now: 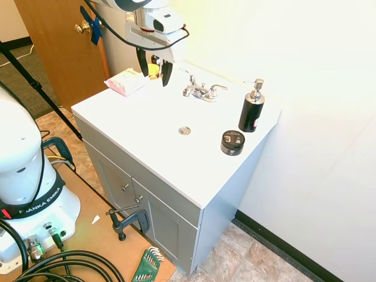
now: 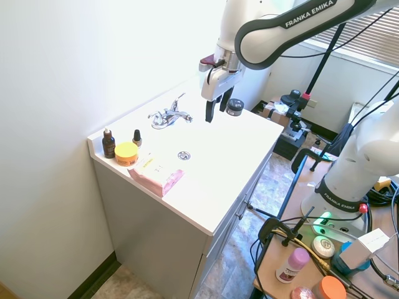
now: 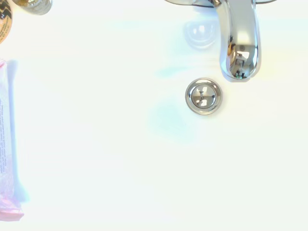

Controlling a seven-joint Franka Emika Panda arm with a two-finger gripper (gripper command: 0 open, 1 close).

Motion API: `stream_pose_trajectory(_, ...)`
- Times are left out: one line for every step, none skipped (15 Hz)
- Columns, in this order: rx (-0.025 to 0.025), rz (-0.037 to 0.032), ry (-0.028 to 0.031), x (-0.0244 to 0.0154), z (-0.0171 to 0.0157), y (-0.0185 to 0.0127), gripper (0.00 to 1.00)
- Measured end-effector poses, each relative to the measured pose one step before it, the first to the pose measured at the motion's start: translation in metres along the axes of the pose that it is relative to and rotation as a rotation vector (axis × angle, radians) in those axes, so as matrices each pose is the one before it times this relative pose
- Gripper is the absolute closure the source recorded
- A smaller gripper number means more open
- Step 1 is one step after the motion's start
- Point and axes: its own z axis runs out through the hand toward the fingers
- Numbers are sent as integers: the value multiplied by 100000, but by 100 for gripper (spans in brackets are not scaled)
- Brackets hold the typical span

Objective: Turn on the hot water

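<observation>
One outside camera looks down from beside my base, toward the faucet [image 1: 201, 90] and wall. The other looks from the opposite end of the white vanity top [image 2: 230, 162]. Both share this sink; my wrist camera looks straight down, close above the drain [image 3: 203, 96].

faucet [image 3: 238, 38] base and levers cut off in wrist view, pink packet [image 3: 7, 144] cropped

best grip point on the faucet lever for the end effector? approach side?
Take one slim lever of the faucet near its free tip, coming from above with the end effector, fingers either side of it. The levers stand raised and thin. Which one is hot can't be told.
</observation>
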Motion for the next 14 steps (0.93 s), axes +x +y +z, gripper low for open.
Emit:
stream_pose_trajectory(-65,3,-63,2,42,-1,0)
stream_pose_trajectory(-1282,-334,439,43,130,106,0)
stream_pose_trajectory(-1921,-381,775,105,284,168,0)
stream_pose_trajectory(-622,-7,1057,32,216,-113,0)
stream_pose_trajectory(-42,179,1906,-100,223,-409,0)
stream_pose_trajectory(1792,164,2871,-205,100,-764,0)
stream_pose_trajectory(2400,61,3376,-337,87,-1009,0)
stream_pose_trajectory(988,294,2658,-439,316,-895,0)
stream_pose_trajectory(44,-8,1587,-496,412,-842,0)
stream_pose_trajectory(-432,8,1123,-485,405,-903,0)
stream_pose_trajectory(334,488,1088,-307,276,-1047,0)
stream_pose_trajectory(1379,1039,1223,-200,144,-1297,0)
stream_pose_trajectory(1399,1350,1488,-14,136,-1376,0)
stream_pose_trajectory(626,1148,1021,161,302,-1293,0)
